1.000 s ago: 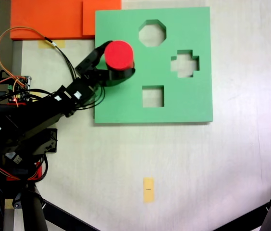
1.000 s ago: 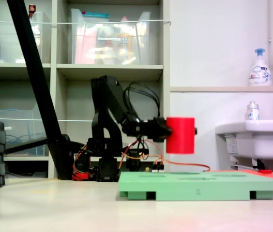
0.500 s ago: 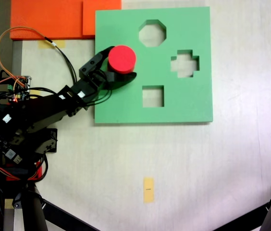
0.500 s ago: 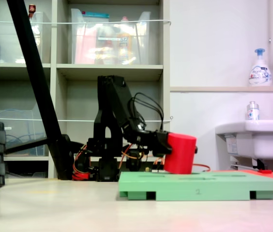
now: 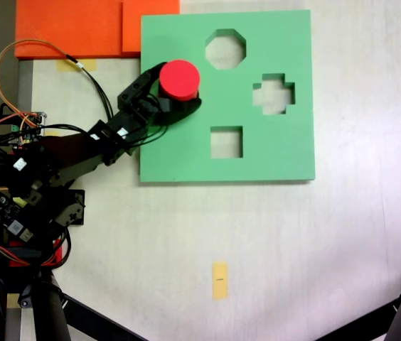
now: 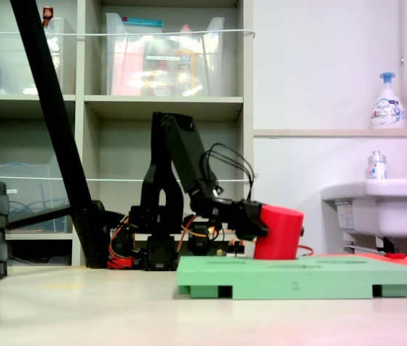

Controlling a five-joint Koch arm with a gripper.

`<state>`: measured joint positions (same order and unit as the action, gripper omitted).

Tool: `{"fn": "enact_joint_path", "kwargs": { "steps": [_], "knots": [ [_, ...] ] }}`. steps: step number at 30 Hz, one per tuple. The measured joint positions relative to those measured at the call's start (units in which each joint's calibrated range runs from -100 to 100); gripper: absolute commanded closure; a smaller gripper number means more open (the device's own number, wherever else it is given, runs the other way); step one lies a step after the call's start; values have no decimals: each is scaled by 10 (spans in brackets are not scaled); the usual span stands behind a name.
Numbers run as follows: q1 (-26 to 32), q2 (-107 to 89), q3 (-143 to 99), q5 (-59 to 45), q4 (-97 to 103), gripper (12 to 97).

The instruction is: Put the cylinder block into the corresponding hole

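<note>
The red cylinder block (image 5: 180,77) (image 6: 279,232) is held by my gripper (image 5: 177,89) (image 6: 276,232), whose black jaws close around its sides. In a fixed view from the side its base reaches down to the top of the green foam board (image 6: 297,277), and it leans a little. From above it sits over the board's upper left part (image 5: 186,153), covering the spot where the circular hole lies; the hole itself is hidden under the block. The arm reaches in from the left.
The board also has an octagonal cut-out (image 5: 225,48), a cross-shaped cut-out (image 5: 274,93) and a square cut-out (image 5: 226,142). Orange foam sheets (image 5: 79,27) lie at the back left. A yellow tape mark (image 5: 219,280) is on the table. Loose wires (image 5: 15,64) loop beside the arm.
The gripper has lowered the red block from well above the board down to its surface, tilting it slightly and shifting it a little toward the board's far edge.
</note>
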<state>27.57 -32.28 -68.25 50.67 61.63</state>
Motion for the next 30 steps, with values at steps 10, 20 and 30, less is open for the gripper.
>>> {"fn": "enact_joint_path", "kwargs": {
  "steps": [10, 20, 30],
  "knots": [
    [-3, 34, 2, 0, 0, 721],
    [-3, 92, 12, 0, 2, 583],
    [-8, 15, -131, -2, 50, 454]
  ]
}}
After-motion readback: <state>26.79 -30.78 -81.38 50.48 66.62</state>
